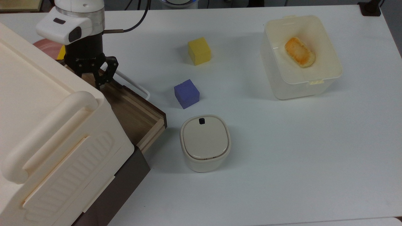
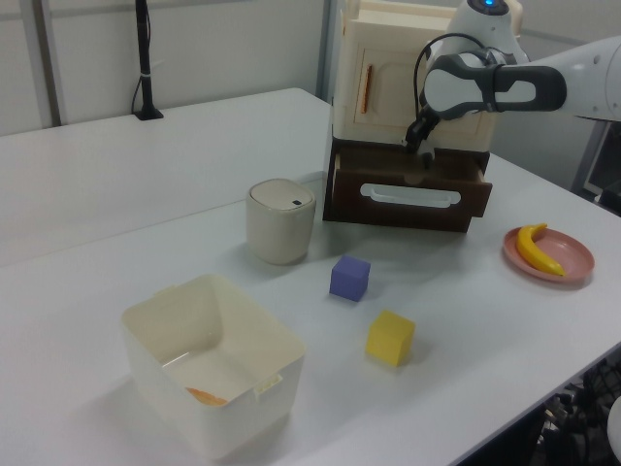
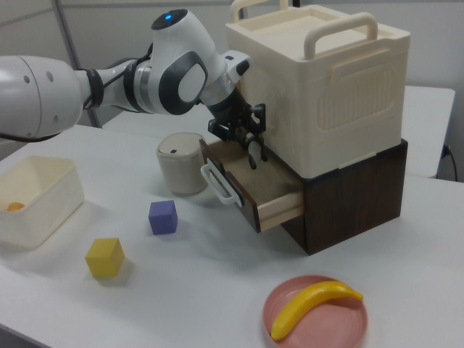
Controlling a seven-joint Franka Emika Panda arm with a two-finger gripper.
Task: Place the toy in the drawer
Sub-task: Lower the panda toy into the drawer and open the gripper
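Observation:
The drawer [image 1: 135, 113] is pulled out of the cream cabinet [image 1: 40, 119], showing its brown wooden floor and white loop handle [image 1: 135, 87]. My gripper [image 1: 95, 80] hangs low over the drawer's back part, close against the cabinet's front. In the right view the gripper [image 3: 254, 154] is above the open drawer [image 3: 279, 192], well clear of its floor. The left view shows the gripper [image 2: 424, 155] right above the drawer's dark front [image 2: 408, 199]. The toy is in the gripper; the right view shows it between the fingers.
A yellow cube [image 1: 198, 51] and a purple cube [image 1: 186, 93] sit on the white table past the drawer. A small lidded bin [image 1: 204, 142] stands near the drawer's corner. A white tub [image 1: 333, 72] holds an orange bread-like piece. A pink plate [image 3: 290, 330] carries a banana [image 3: 312, 304].

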